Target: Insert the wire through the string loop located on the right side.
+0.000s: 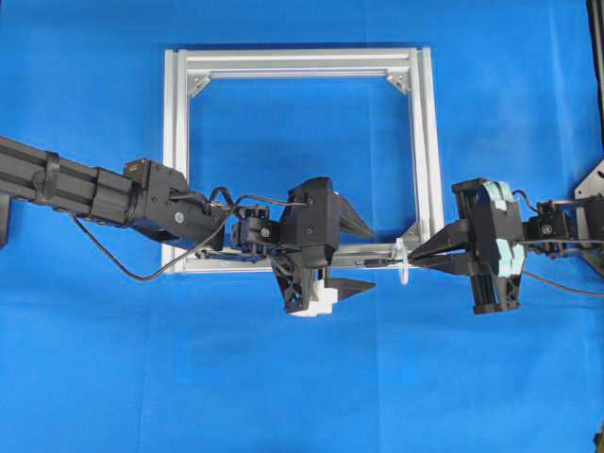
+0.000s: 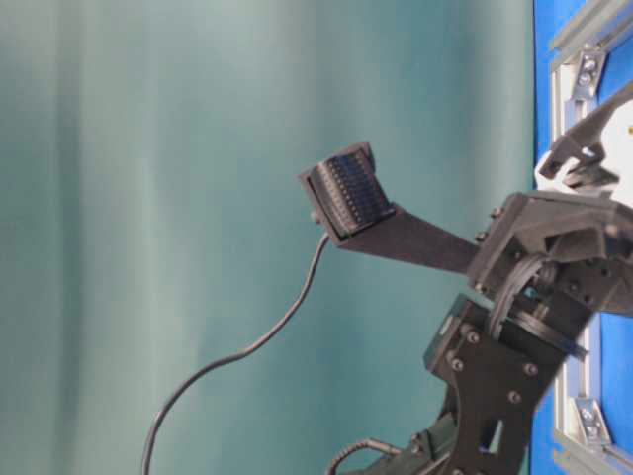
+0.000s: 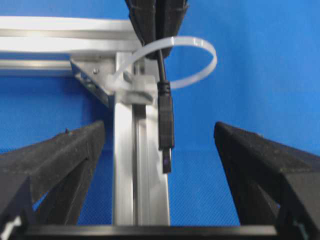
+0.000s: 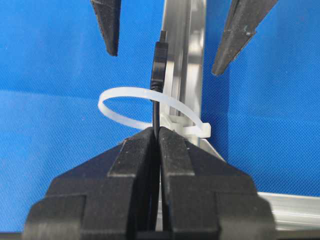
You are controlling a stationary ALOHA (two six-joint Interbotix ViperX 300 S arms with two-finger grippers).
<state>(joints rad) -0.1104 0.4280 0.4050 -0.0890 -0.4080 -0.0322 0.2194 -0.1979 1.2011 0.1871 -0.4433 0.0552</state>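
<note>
**Me:** Wire (image 4: pixel 156 107) is clamped between the closed fingers of my right gripper (image 4: pixel 157 134). It runs straight out from the fingertips, through the string loop (image 4: pixel 127 95), and its plug tip (image 3: pixel 166 127) sits just past the loop on the far side.

**Partner:** And your left gripper?

**Me:** Left gripper (image 3: pixel 162 145) is spread wide, holding nothing. In its wrist view the plug tip hangs between its two fingers (image 3: pixel 60 155), touching neither.

**Partner:** Where is the loop fixed?

**Me:** On the silver frame (image 1: pixel 293 64), at the near right corner by a corner bracket (image 3: pixel 90 75). Overhead, the loop shows as a small whitish ring against the frame's near bar, between the two grippers.

**Partner:** Surroundings?

**Me:** Frame lies flat on a blue cloth (image 1: pixel 302 377). The table-level view shows a gripper's body with its wrist camera and cable, and part of the frame; no wire or loop visible there.
</note>
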